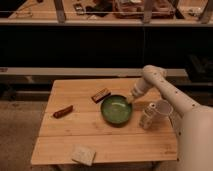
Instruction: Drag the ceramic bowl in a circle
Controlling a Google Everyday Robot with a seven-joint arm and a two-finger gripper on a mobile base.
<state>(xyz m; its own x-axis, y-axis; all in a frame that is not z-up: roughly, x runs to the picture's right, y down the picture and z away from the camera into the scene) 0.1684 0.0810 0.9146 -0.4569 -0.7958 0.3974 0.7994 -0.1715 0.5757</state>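
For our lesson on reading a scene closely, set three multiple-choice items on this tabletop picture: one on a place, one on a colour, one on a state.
1. Where is the gripper?
A. At the ceramic bowl's right rim
B. Over the reddish stick
C. Above the pale block

2. What colour is the ceramic bowl?
A. White
B. Green
C. Red

3. How does the white cup stand?
A. Upside down
B. Inside the bowl
C. On the table, right of the bowl

Answers: 1 A, the arm ends at the bowl's edge. 2 B, its glaze is green. 3 C, it stands apart on the wood.
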